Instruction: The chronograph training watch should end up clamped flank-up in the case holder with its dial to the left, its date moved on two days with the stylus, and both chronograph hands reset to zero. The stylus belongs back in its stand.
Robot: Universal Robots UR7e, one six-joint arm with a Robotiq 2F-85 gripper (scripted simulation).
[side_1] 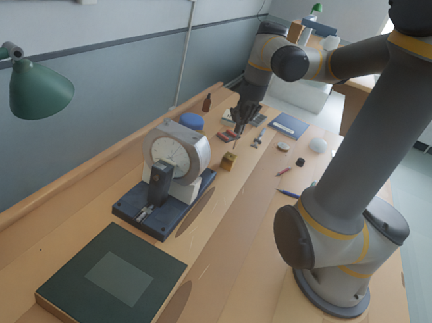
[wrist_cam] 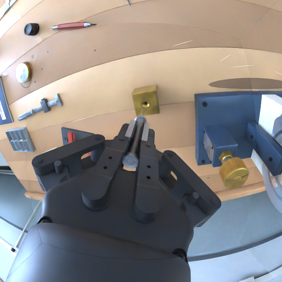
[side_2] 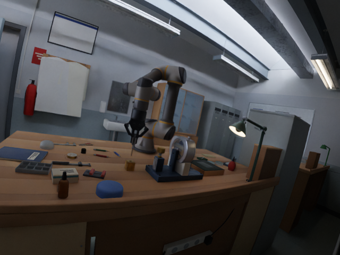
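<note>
The stylus (wrist_cam: 135, 142) hangs tip-down straight above the brass stand (wrist_cam: 145, 100), a small cube with a socket in its top, and its tip (side_1: 234, 146) is a short way over that stand (side_1: 228, 161). To the stand's right the large training watch (side_1: 176, 152) sits clamped on edge in the blue case holder (side_1: 162, 206), with its white dial facing along the bench. The holder's brass knob (wrist_cam: 233, 172) sticks out on the near side. My gripper (wrist_cam: 136, 131) is closed on the stylus and holds it upright (side_2: 133, 144).
The blue holder base (wrist_cam: 223, 115) lies close to the right of the stand. A red-and-black block (side_1: 227, 135), a parts tray (wrist_cam: 20, 139), a metal tool (wrist_cam: 40, 106), a red pen (wrist_cam: 71, 25) and a blue puck (side_2: 109, 189) lie around. A green mat (side_1: 112, 281) lies farther along.
</note>
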